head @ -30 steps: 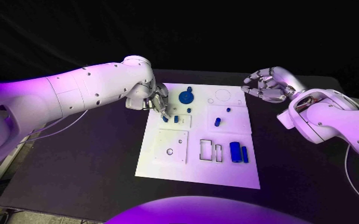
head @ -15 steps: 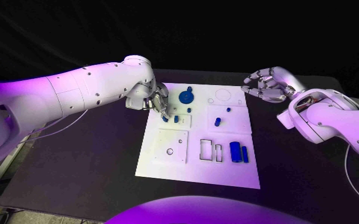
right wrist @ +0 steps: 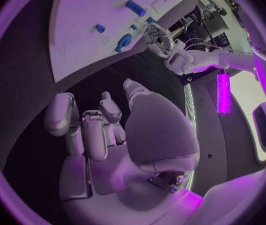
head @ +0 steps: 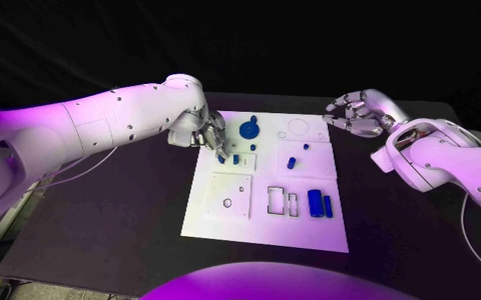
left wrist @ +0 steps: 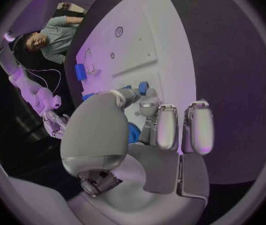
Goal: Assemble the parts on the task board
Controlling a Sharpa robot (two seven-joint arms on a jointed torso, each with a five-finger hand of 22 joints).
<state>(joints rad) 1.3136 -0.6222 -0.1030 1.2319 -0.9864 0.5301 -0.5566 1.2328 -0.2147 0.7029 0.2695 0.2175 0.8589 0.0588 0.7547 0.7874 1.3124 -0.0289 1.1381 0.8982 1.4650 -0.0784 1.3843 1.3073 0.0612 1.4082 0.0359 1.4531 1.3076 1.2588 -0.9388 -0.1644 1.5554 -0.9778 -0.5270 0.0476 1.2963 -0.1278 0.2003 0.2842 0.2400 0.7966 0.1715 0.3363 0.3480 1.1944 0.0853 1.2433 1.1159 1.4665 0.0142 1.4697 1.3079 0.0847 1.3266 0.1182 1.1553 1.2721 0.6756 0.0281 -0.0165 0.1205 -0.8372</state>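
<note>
in the head view, nearest the camera at the lower middle of the frame, the flat white rectangular task board [head: 263,227] lies on the black surface [head: 110,217]. on its lower right, two long blue bar-shaped parts [head: 319,203] lie side by side next to two empty rectangular outlines [head: 281,201], and these look not yet fitted. a little higher, at the middle of the board, a small blue peg [head: 290,163] stands alone. further up, a round blue disc-shaped part [head: 249,130] sits near the top left of the board.

my judgement: the assembly is in an early to middle stage, with several slots open and most pieces loose.

the silver left hand [head: 208,139] hangs over the upper left of the board, its fingers drawn together round a small blue part [head: 219,155] at the fingertips. the silver right hand [head: 353,116], at the upper right and just off the board's far corner, has its fingers curled in and nothing in them.

the left wrist view adds what the head view cannot: blue peeks out at the tips of the thumb and finger, so the piece seems pinched rather than merely touched. the right wrist view shows the right hand's inner side bare above the dark surface, confirming it carries nothing.
</note>
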